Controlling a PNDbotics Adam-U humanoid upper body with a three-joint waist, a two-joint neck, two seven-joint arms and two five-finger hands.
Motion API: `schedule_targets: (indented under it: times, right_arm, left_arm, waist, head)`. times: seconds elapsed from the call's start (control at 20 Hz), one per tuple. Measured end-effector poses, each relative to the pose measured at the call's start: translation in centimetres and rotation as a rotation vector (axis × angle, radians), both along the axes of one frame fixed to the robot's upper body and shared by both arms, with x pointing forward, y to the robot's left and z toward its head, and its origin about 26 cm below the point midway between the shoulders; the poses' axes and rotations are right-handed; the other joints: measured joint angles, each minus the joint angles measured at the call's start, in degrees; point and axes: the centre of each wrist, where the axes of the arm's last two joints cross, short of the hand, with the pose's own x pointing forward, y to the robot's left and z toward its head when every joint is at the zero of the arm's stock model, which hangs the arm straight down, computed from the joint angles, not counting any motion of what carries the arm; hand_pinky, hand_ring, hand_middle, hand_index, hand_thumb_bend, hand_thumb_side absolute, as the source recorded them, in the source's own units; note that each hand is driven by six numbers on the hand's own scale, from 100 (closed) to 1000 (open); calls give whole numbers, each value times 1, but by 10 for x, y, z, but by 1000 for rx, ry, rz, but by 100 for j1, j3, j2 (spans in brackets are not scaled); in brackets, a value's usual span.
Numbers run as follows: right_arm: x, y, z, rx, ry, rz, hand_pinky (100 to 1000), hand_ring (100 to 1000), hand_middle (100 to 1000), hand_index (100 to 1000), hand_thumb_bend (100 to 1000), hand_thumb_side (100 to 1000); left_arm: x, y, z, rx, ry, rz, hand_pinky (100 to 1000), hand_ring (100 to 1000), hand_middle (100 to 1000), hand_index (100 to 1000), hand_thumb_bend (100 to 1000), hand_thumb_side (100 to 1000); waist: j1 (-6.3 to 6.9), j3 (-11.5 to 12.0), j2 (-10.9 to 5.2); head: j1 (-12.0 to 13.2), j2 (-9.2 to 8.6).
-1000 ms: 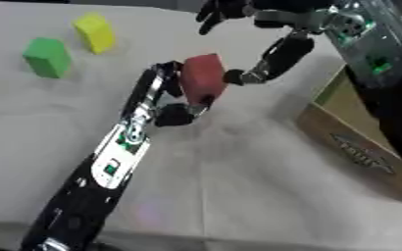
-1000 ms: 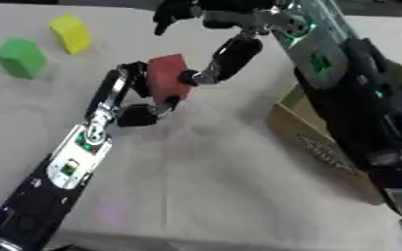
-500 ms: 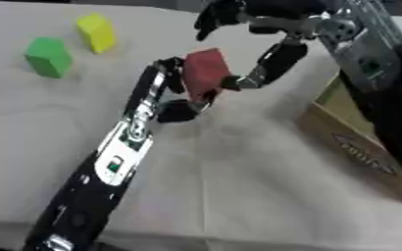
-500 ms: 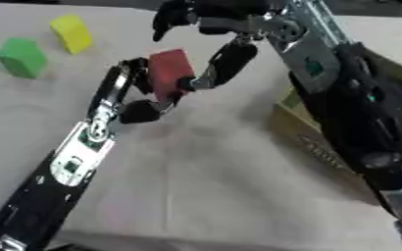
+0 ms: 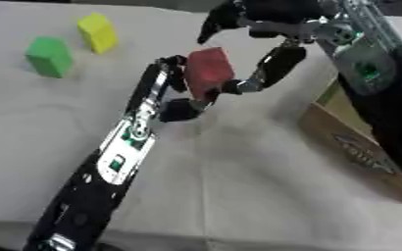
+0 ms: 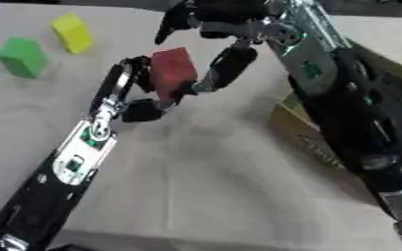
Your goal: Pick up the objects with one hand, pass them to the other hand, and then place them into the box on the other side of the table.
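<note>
At frame centre, the left hand (image 5: 177, 93) pinches the red block (image 5: 210, 72) above the table while the right hand (image 5: 264, 29), fingers spread, touches its far side; releasing before those fingers close would likely drop it short of the box (image 5: 352, 147).

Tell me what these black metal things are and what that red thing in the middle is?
Those are the two arms of a robot that a person steers. Both pictures come from cameras in its head, like two eyes looking down at a table covered with a white cloth.

The arm from the bottom left ends in the left hand. It holds a red block up above the table. The right hand comes from the top right, and its fingers touch the block's other side, so the block seems to be passing from one hand to the other.

Far back on the left sit a green block and a yellow block. On the right stands a cardboard box, where the blocks should go.
</note>
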Motion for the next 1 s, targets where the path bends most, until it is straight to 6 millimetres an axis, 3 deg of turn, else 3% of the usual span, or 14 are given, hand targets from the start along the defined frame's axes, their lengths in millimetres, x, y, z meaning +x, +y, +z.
schedule_targets:
  times: [1.0]
  right_arm:
    - [11, -3, -12, -43, -10, -45, 889, 837, 754, 835, 429, 464]
  left_arm:
    - [-2, -10, 2, 8, 0, -38, 534, 450, 251, 407, 100, 236]
  waist:
    - [0, 53, 2]
  head:
    - [-93, 0]
